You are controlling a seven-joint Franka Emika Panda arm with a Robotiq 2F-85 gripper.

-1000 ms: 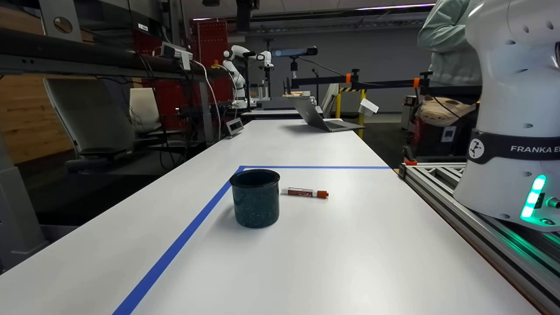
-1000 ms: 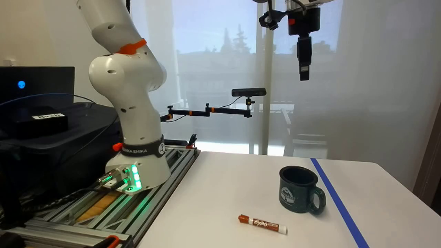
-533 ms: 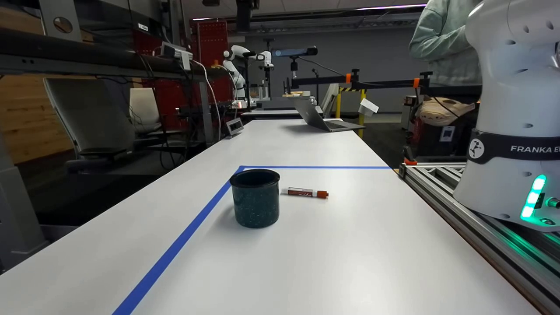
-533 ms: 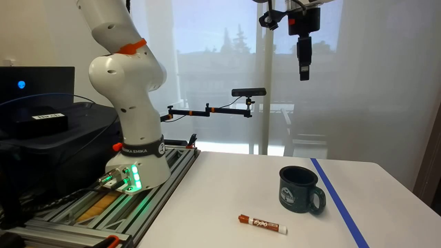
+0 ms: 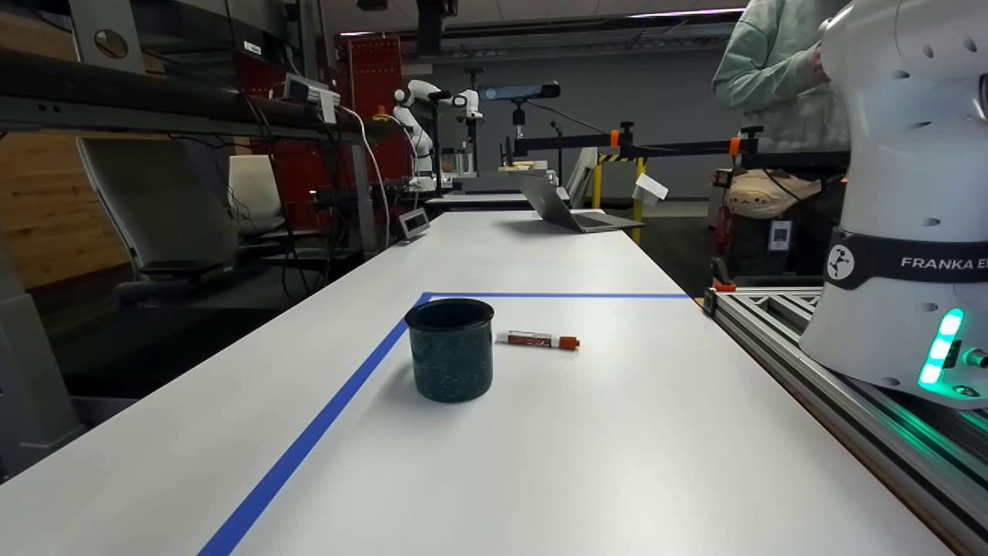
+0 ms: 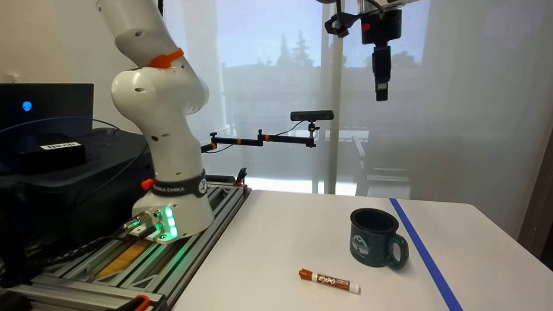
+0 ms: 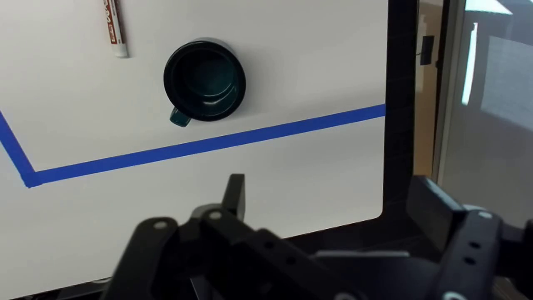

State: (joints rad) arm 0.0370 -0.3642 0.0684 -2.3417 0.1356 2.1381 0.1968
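My gripper (image 7: 331, 193) is open in the wrist view, with its two fingers (image 7: 236, 193) wide apart and nothing between them. In an exterior view the gripper (image 6: 381, 93) hangs pointing down, high above the table. A dark green speckled mug (image 6: 370, 242) stands upright on the table, its handle and a pale logo showing there. The mug (image 5: 453, 359) hides its handle in an exterior view. In the wrist view I look down into the mug (image 7: 206, 81); its inside is dark and looks empty. A brown-red and white marker (image 6: 329, 280) lies beside the mug, apart from it; it also shows in the wrist view (image 7: 114, 27).
Blue tape (image 7: 208, 143) runs along the white table (image 5: 617, 463) close to the mug. A laptop (image 5: 571, 212) stands at the table's far end. A camera on a black bar (image 6: 312, 115) stands near the arm's base. A person (image 5: 787, 85) stands behind the arm.
The person behind the arm has moved a little to the left in an exterior view. The arm, gripper, mug and marker have not visibly moved.
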